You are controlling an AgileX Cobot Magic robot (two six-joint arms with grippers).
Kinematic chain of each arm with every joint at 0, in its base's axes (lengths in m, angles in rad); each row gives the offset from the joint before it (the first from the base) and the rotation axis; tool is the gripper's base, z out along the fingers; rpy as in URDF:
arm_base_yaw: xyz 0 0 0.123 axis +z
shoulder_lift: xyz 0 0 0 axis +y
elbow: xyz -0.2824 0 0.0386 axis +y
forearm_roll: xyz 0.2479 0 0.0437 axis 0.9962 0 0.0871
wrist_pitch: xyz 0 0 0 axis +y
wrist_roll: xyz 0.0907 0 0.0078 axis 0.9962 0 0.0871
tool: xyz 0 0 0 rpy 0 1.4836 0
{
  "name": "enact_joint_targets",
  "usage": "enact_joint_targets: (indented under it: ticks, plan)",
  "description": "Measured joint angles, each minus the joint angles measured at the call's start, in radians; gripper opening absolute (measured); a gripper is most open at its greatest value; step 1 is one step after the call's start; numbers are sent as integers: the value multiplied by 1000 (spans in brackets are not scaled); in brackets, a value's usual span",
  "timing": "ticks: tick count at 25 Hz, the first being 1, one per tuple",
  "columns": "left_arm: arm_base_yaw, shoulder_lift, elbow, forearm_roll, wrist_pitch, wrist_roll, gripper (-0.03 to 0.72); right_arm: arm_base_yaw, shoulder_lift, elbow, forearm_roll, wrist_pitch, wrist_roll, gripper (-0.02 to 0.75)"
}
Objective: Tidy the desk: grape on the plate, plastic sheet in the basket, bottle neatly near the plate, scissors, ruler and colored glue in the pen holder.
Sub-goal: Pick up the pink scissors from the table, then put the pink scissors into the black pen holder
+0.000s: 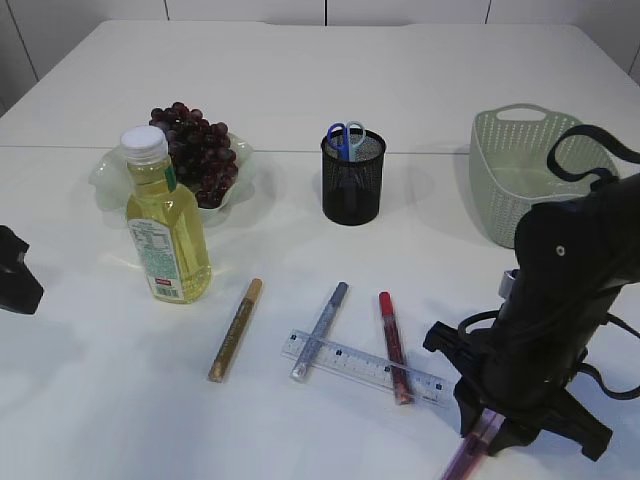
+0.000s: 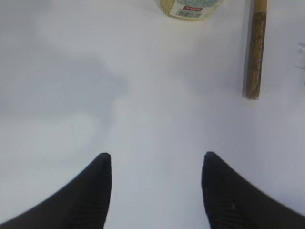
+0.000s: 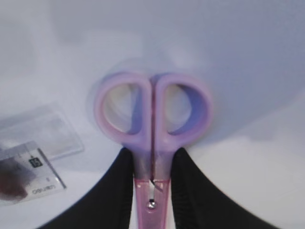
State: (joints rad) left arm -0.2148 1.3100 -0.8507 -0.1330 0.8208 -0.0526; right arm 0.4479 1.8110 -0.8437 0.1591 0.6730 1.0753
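My right gripper (image 1: 487,432) (image 3: 152,155) is shut on purple scissors (image 1: 468,455) (image 3: 152,109), low over the table at the front right, handles pointing away from the wrist camera. Blue scissors (image 1: 346,136) stand in the black mesh pen holder (image 1: 352,185). A clear ruler (image 1: 365,364) (image 3: 35,167) lies over a silver glue pen (image 1: 320,330) and a red one (image 1: 393,345). A gold glue pen (image 1: 236,328) (image 2: 254,52) lies to their left. Grapes (image 1: 200,152) sit on the plate (image 1: 108,172), with the oil bottle (image 1: 166,222) (image 2: 189,6) in front. My left gripper (image 1: 15,275) (image 2: 156,160) is open and empty. No plastic sheet shows.
A pale green basket (image 1: 520,180) stands at the right, behind my right arm. The table is white, with a seam running across behind the plate.
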Motion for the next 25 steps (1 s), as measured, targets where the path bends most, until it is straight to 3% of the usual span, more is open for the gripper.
enact_joint_targets:
  ticks: [12, 25]
  plan:
    - [0, 0, 0, -13, 0, 0, 435, -126, -45, -40, 163, 17, -412, 197]
    - [0, 0, 0, -16, 0, 0, 435, -161, -45, -238, 191, 76, -773, 197]
